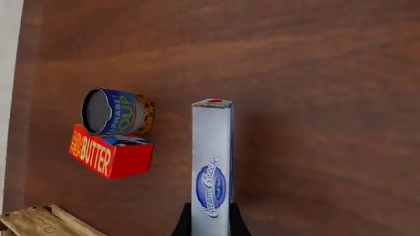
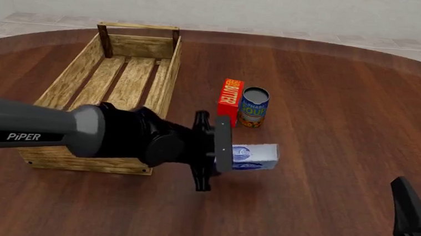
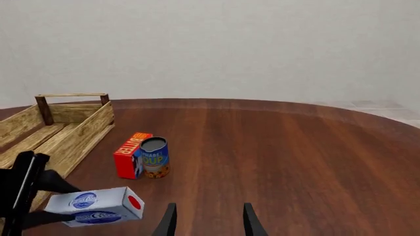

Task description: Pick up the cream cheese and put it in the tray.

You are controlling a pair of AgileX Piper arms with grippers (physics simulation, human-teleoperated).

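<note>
**Cream cheese box held beside the tray**

Just beside the tray (image 2: 71, 80), the left gripper (image 2: 227, 152) squeezes the cream cheese (image 2: 254, 156) by one end. The box sticks out sideways, lifted off the table (image 2: 330, 104). It says "Cream Cheese" in white curly letters on a dark blue oval. The arm says "PiPER". Near it stand a red box (image 2: 230, 100) marked "BUTTER" and a soup can (image 2: 254, 106), touching each other. The right gripper (image 3: 207, 221) is far off, fingers apart, holding nothing.
</note>
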